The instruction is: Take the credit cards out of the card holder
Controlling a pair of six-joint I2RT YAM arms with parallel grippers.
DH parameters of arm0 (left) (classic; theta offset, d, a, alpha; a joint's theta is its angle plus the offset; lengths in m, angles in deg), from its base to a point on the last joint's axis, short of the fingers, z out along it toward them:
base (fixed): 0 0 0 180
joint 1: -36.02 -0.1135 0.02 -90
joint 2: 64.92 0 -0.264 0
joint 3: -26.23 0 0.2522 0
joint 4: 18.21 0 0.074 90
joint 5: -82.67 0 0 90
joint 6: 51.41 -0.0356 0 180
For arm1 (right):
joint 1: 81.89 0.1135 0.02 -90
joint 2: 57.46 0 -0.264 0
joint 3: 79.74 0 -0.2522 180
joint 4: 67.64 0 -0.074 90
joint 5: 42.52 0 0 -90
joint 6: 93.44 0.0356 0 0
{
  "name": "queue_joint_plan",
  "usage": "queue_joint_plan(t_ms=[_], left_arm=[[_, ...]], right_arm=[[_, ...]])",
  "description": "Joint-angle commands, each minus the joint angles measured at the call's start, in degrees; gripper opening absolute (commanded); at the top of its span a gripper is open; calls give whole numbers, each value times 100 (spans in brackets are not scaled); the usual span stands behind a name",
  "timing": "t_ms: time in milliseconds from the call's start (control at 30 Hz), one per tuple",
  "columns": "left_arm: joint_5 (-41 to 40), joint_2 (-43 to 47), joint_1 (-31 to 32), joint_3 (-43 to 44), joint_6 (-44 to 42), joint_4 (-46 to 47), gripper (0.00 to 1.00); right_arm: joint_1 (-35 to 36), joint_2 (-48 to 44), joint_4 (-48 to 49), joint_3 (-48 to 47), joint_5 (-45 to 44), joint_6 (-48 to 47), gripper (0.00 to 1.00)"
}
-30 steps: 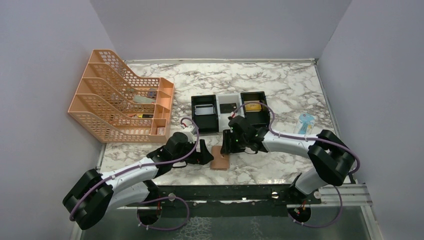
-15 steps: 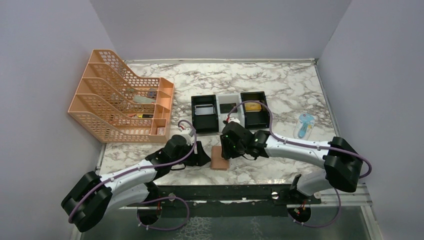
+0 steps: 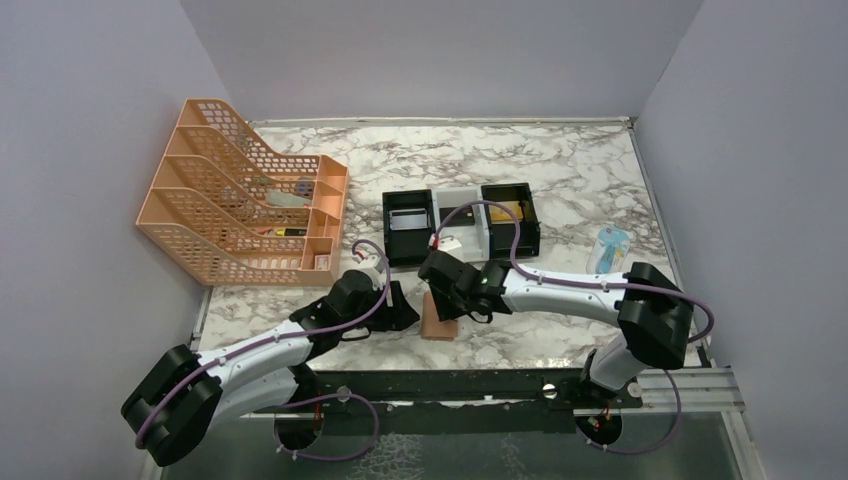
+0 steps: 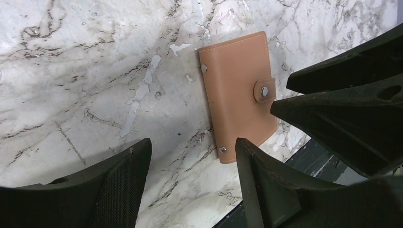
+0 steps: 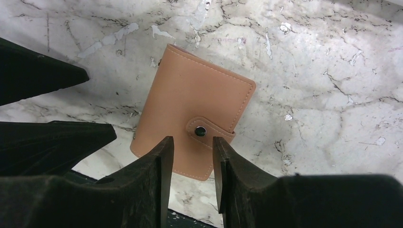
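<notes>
The card holder (image 3: pixel 437 324) is a tan leather wallet lying flat and snapped shut near the table's front edge. It also shows in the left wrist view (image 4: pixel 240 95) and the right wrist view (image 5: pixel 195 104). No credit cards show at it. My right gripper (image 5: pixel 192 142) hovers over the wallet's near edge, just below the snap strap (image 5: pixel 202 130), with its jaws a little apart and empty. My left gripper (image 4: pixel 192 149) is open and empty just left of the wallet, low over the marble, its right finger next to the wallet's corner. In the top view the two grippers, left (image 3: pixel 403 310) and right (image 3: pixel 441 303), flank the wallet.
A black-and-white three-compartment tray (image 3: pixel 480 237) stands behind the wallet and holds a flat grey rectangle (image 3: pixel 408 220), a dark flat thing (image 3: pixel 458 215) and a yellow thing (image 3: pixel 505 211); whether any are cards I cannot tell. An orange file rack (image 3: pixel 240 205) stands at left. A blue packet (image 3: pixel 610 248) lies at right.
My right gripper has turned a little over the wallet. My left gripper has barely moved. The wallet has not moved.
</notes>
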Motion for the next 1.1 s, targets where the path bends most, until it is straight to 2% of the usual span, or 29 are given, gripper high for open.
queue_joint_plan(t_ms=[0, 567, 700, 900, 1067], left_arm=[[-140, 95, 33, 62, 17, -114, 67], [33, 165, 33, 85, -66, -48, 67], [168, -39, 28, 198, -139, 57, 67], [419, -513, 46, 423, -212, 252, 68], [389, -900, 188, 744, -317, -14, 68]], right_arm=[[98, 208, -197, -227, -295, 103, 36], [149, 817, -342, -163, -592, 268, 32], [145, 668, -128, 67, -574, 316, 28], [90, 335, 710, 571, -126, 226, 13], [-41, 270, 1147, 924, 248, 216, 13]])
